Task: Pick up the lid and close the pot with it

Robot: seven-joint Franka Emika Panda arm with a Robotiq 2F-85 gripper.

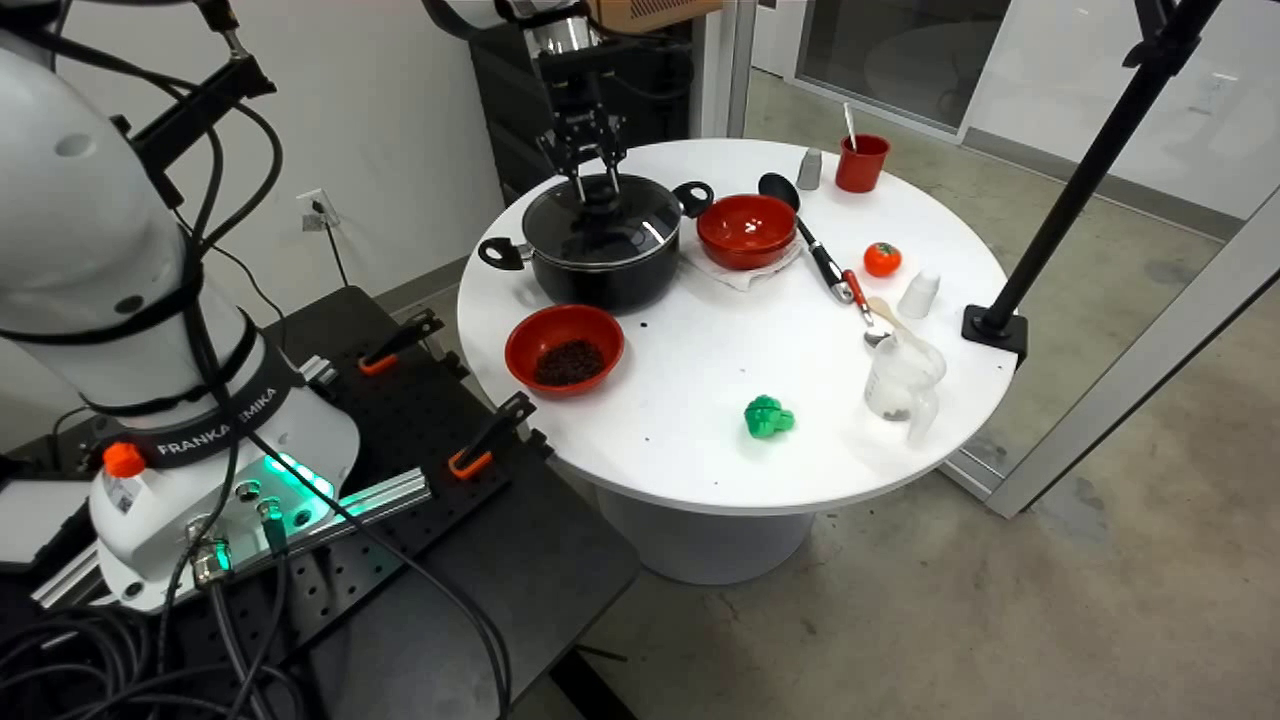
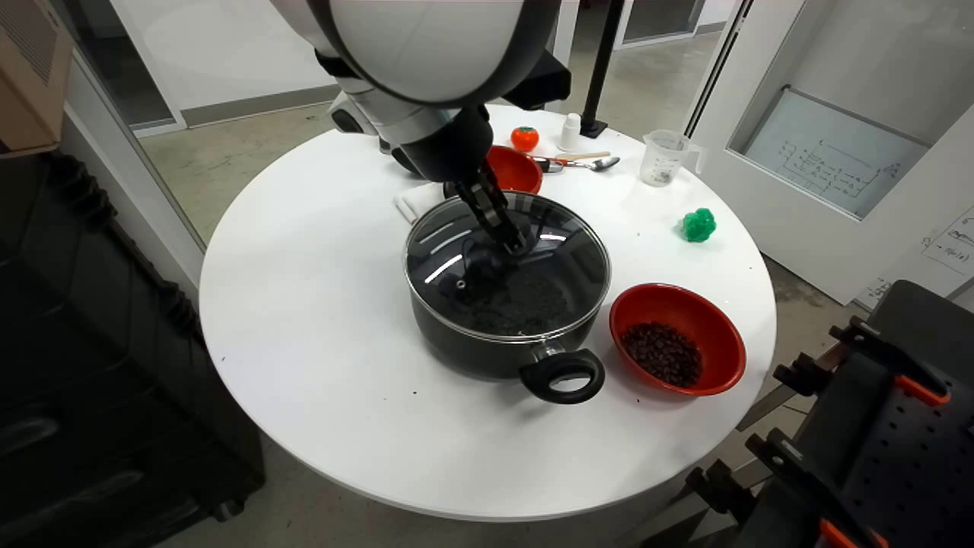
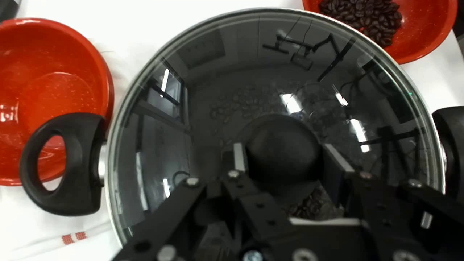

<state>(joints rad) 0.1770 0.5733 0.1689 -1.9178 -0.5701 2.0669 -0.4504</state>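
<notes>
Glossy, reflective glass, a shiny metal rim (image 3: pixel 268 10) and a smooth matt-black knob (image 3: pixel 284 148) make up the lid (image 2: pixel 525 293), while the pot (image 2: pixel 472 354) shows a satin black wall and plastic-looking handles (image 3: pixel 87 163), and the end effector (image 1: pixel 597 188) dull black parts set with bright metal bolts (image 3: pixel 253 256). Smooth red bowls (image 2: pixel 711 335) gleam on the white, faintly sheened tabletop (image 2: pixel 319 335), with matt cloth (image 2: pixel 418 201), a clear plastic measuring cup (image 2: pixel 662 156), a wooden-looking utensil (image 1: pixel 884 309) and a spoon (image 2: pixel 605 163) with a polished metal head.

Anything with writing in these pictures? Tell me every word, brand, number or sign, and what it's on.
"FRANKA EMIKA", partly covered: on the robot's base.
Too small or blurred to read:
markings on the clear measuring cup
handwriting on the whiteboard
handwriting on the white panel
the label below the orange button
</notes>
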